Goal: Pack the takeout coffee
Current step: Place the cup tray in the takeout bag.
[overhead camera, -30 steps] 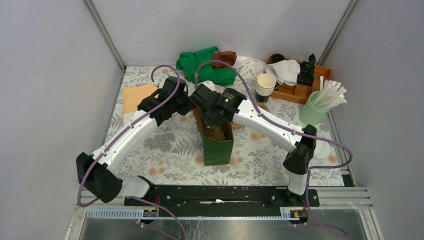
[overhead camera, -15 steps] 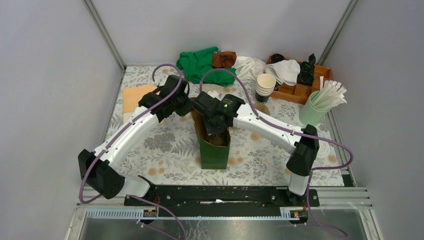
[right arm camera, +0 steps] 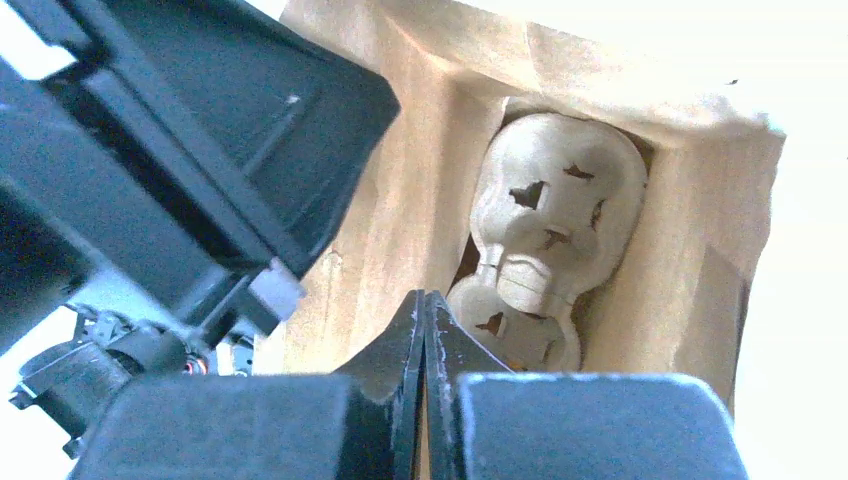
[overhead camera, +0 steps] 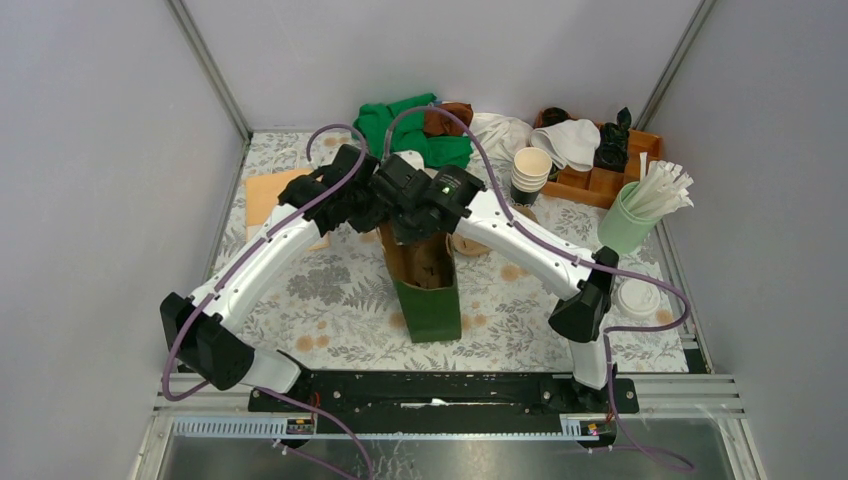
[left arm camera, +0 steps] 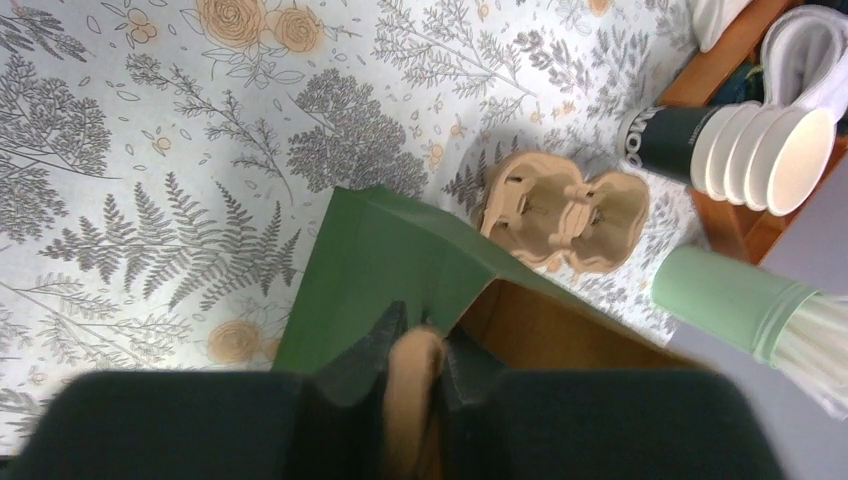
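Grey walls (overhead camera: pixel 100 150) are seen around a table (overhead camera: pixel 330 300) covered in a fern-and-rose print cloth. At its centre a green paper bag (overhead camera: pixel 432 300) is stood upright with its top open. A brown pulp cup carrier (right arm camera: pixel 548 230) is seen lying inside the bag, and a second carrier (left arm camera: pixel 560 208) is laid on the cloth just to the right of it. At the far right are set a stack of lidless paper cups (overhead camera: pixel 531 168), a wooden organiser (overhead camera: pixel 610 182) and a pale green tumbler (overhead camera: pixel 626 225) filled with white straws (overhead camera: pixel 665 188). A crumpled green cloth (overhead camera: pixel 405 128) is left at the far edge.

Loose round white lids are laid near the right edge of the table, well apart from the bag.

The left gripper (left arm camera: pixel 425 325) is nearly closed, with the bag's brown-lined rim pinched between its fingers. The right gripper (right arm camera: pixel 425 297) is held over the bag's mouth, its fingers pressed together and empty.
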`<state>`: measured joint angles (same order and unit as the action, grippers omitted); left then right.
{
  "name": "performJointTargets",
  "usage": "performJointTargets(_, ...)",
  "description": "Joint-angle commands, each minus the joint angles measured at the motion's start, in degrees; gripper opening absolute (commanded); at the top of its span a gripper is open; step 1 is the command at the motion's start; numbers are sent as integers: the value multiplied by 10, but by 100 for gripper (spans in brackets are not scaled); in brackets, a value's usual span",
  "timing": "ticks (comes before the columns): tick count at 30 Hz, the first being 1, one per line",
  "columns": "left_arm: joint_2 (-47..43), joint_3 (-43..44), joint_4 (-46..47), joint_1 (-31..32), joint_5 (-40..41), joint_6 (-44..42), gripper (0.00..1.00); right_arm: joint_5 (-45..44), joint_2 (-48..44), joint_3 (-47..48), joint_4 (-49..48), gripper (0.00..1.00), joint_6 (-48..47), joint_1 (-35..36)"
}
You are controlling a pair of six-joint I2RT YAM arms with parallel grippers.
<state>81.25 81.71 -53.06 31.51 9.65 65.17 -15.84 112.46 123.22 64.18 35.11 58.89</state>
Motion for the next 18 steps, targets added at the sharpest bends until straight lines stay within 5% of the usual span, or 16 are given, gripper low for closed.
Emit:
performJointTargets(1, 0, 32, -15, 0, 1, 20, 27, -20, -12, 15, 23, 0, -12, 7)
performJointTargets(6, -7, 67, -33, -5, 2, -21, 58, -32, -47, -25, 2, 0, -31, 7)
performJointTargets(12, -33, 90, -41, -27, -47, -124, 63, -35, -119, -93, -53, 0, -67, 4)
performJointTargets(18, -66, 82, 40, -45, -154, -318, 69, -46, -141, -114, -81, 0, -68, 1)
